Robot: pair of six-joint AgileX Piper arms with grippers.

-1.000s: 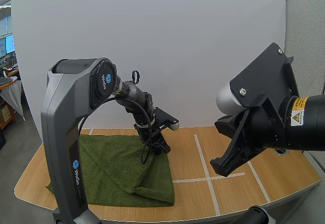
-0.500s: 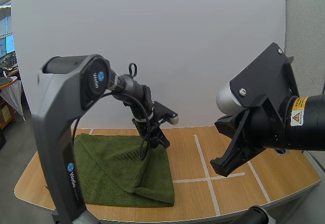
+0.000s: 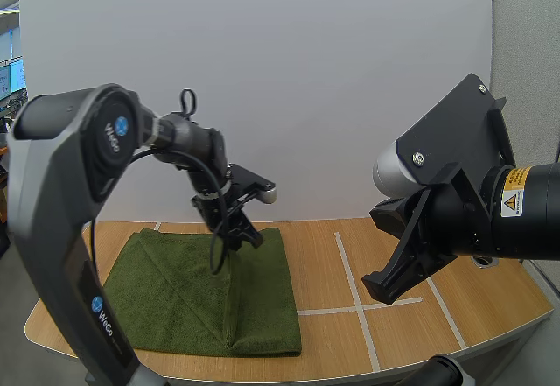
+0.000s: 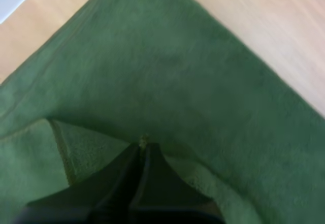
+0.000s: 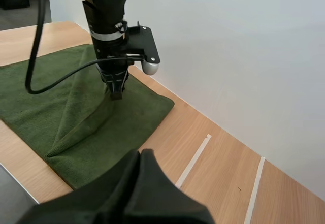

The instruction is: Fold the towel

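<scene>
change: the left arm (image 3: 83,228) has swung leftward since a second ago and the left gripper (image 3: 236,235) went with it, dragging its pinched bit of the green towel (image 3: 166,294) left. the bunched heap has pulled out into one ridge.
towel: on the left half of the wooden table (image 3: 402,325), mostly flat, with a raised crease running from the gripper to the near edge. the part right of the crease looks like a single flat layer.
left gripper: over the towel's far middle, tips pointing down, fingers clamped on a peak of cloth. the left wrist view shows the left gripper (image 4: 143,150) close up, the towel (image 4: 213,82) tented up to it.
why held so: my read is that pinching one layer lets it be carried across to lay a fold.
tape lines: white tape lines (image 3: 350,272) on bare wood right of the towel.
right gripper: the right gripper (image 5: 141,154) has its fingers together as one dark wedge, holding nothing, well apart from the towel (image 5: 45,107) and facing the left gripper (image 5: 117,89). likely parked out of the way.
step: mid-fold, not yet laid down.
</scene>
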